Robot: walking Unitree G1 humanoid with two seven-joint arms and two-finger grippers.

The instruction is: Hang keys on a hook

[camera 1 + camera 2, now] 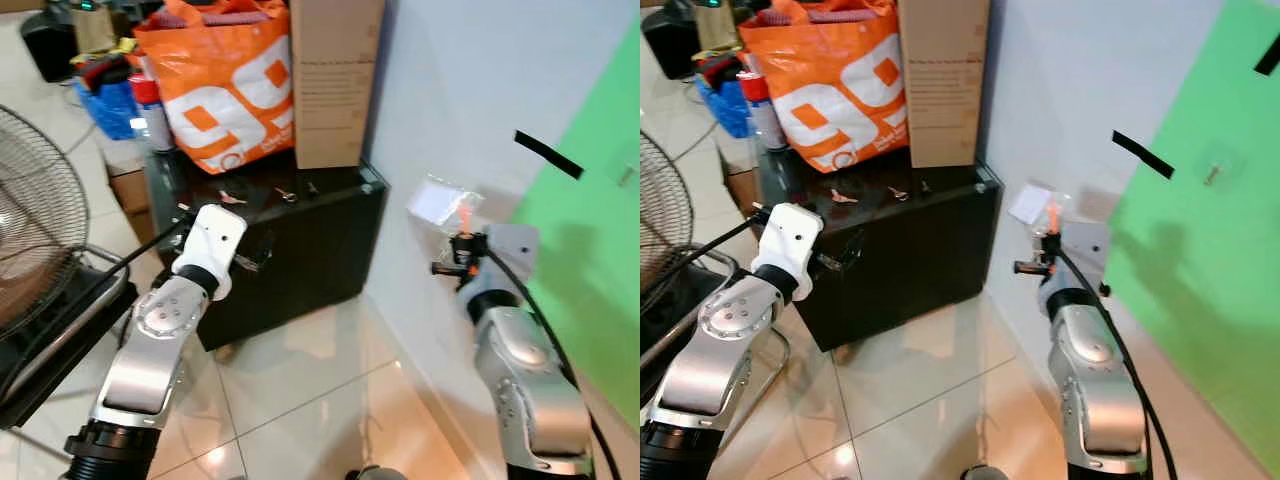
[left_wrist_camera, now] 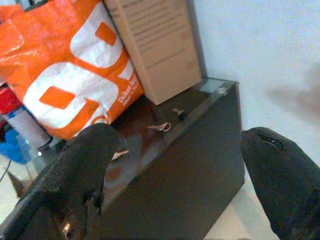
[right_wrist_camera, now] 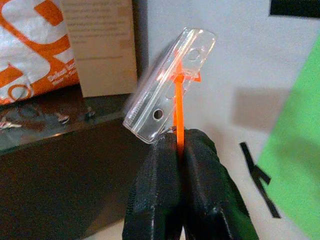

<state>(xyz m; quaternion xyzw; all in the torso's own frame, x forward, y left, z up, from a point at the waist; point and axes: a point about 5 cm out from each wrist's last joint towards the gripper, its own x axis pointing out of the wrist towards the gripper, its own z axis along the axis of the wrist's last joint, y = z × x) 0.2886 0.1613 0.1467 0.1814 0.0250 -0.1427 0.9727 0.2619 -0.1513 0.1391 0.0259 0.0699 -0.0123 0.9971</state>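
The right gripper [image 3: 180,145] is raised before the white wall [image 1: 450,90], its arm bent upward from the elbow, and its black fingers [image 3: 155,190] are pressed together on an orange strap [image 3: 178,117]. From this strap a clear plastic key tag [image 3: 170,85] is carried above the fingertips, tilted, close to the wall beside a green panel [image 1: 600,250]. A small hook [image 1: 1212,173] is seen on that panel, well apart from the tag. The left gripper [image 2: 175,165] is held out, forearm extended, before a black cabinet [image 1: 300,260], its jaws spread wide and holding nothing. Small keys [image 2: 160,127] are scattered near the front edge of the cabinet top, with an orange bag [image 1: 220,80] and a cardboard box [image 1: 335,80] standing at the back edge.
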